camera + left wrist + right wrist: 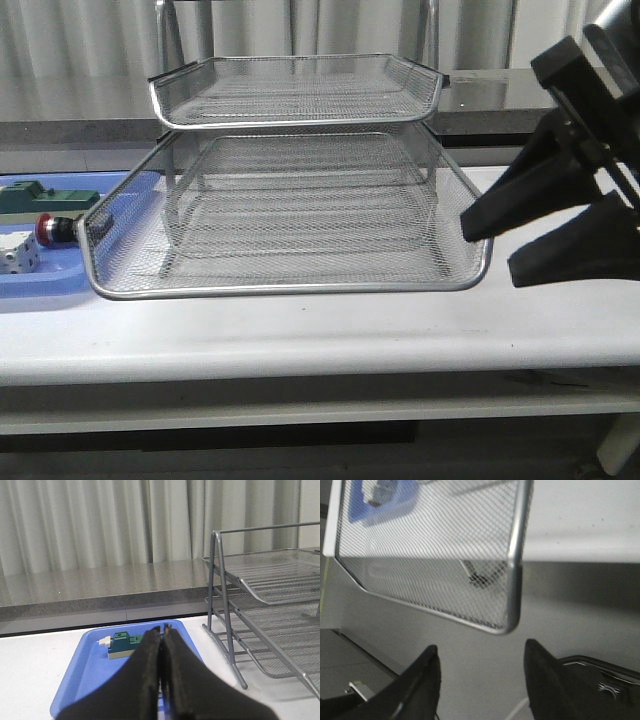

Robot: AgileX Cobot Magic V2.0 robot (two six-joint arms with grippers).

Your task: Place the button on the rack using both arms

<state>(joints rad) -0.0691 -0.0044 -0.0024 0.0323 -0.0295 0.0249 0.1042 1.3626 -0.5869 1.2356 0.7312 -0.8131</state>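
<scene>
The button (pixel 47 229), with its red cap, lies in the blue tray (pixel 60 280) at the far left of the front view, beside the rack's lowest tray. The silver wire-mesh rack (pixel 300 200) stands mid-table. My right gripper (pixel 492 250) is open and empty, its fingertips at the front right corner of the rack's lowest tray; that corner (pixel 512 580) shows in the right wrist view beyond the open gripper (pixel 481 647). My left gripper (pixel 162 629) is shut with nothing between the fingers, above the blue tray (pixel 90 670). It hides the button there and is out of the front view.
A green block (pixel 30 195) and a white block (pixel 18 253) lie in the blue tray near the button; the green block (pixel 122 642) also shows in the left wrist view. The rack's legs (pixel 227 620) stand right of the tray. A grey counter (pixel 100 587) and curtains lie behind.
</scene>
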